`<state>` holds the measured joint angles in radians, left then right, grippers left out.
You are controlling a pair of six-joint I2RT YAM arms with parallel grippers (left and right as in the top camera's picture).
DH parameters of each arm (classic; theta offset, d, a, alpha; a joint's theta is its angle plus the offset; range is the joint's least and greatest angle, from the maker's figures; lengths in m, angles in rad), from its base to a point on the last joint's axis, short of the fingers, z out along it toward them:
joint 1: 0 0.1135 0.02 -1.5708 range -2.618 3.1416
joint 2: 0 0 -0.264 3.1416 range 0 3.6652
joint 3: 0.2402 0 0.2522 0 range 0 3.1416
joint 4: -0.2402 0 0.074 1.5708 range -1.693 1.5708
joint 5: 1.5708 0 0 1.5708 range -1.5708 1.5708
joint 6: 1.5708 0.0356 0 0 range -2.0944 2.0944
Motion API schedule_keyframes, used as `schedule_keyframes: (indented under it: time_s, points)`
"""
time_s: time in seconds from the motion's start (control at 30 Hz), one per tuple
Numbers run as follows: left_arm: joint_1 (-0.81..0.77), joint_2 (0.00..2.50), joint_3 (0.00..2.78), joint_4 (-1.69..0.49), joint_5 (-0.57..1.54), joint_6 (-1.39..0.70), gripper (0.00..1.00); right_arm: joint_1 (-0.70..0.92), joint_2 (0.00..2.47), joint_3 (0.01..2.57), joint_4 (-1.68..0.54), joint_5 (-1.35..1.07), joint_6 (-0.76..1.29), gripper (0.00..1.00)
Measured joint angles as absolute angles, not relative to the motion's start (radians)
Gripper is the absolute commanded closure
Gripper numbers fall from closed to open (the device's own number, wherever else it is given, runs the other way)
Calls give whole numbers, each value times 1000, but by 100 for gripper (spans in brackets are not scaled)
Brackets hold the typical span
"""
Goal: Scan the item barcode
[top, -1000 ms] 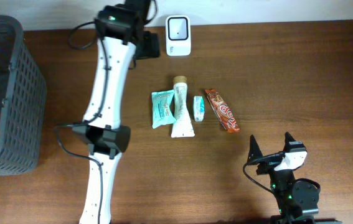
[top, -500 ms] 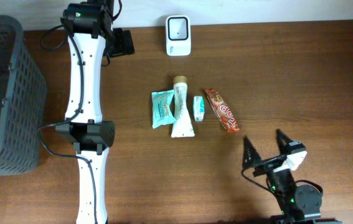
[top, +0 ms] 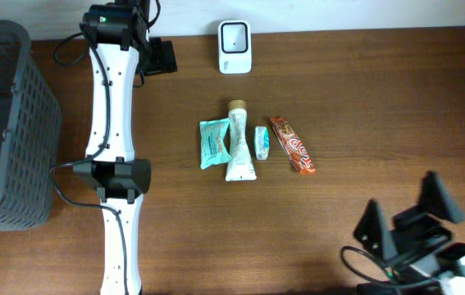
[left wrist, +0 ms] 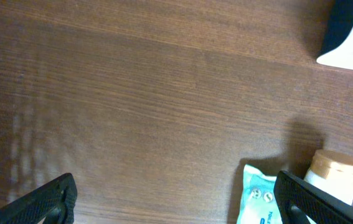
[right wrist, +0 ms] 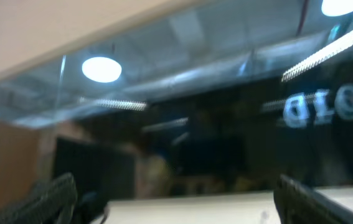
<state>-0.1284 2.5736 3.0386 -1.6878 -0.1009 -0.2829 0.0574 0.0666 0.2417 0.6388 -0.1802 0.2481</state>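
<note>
Choice of item comes first, since four candidates lie in a row on the worktop (top: pixel 380 98) and none is lifted: a teal packet (top: pixel 214 143), a white tube (top: pixel 239 153), a small box (top: pixel 261 142) and a brown snack bar (top: pixel 292 145). The left pincer (left wrist: pixel 173 196) hangs released, jaws spread wide over bare wood with nothing between them. In its own view the packet and the tube's cap sit just beside its frame-right finger, and the scanner (top: pixel 234 35) lies farther out on that same side. The right pincer (top: pixel 403 209) is likewise spread and empty, tipped upward so its camera catches only a blurred room. The row is well apart from it, ahead and toward the other arm. The left arm probably has the better start: shift sideways over one item, close across its narrow width clear of the neighbours, lift, then turn the printed code toward the scanner's window and hold steady. Which face carries the barcode cannot be told here.
</note>
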Motion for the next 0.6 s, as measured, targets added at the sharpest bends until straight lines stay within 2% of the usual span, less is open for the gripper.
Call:
schedule_keyframes:
  time_s: [0.2, 0.37, 0.47, 0.6]
  points:
    - [-128, 2574, 3039, -1685, -100, -282, 1, 57, 438, 850, -217, -176, -165, 1]
    - [-128, 2574, 3038, -1687, -101, -280, 1, 57, 898, 1268, -811, -180, -321, 1]
    - [-128, 2574, 3038, -1687, -101, -279, 1, 57, 1146, 1484, -1036, -257, -352, 1]
    - [-128, 2574, 3038, -1687, -101, -279, 1, 57, 1350, 1641, -1099, -427, -370, 1]
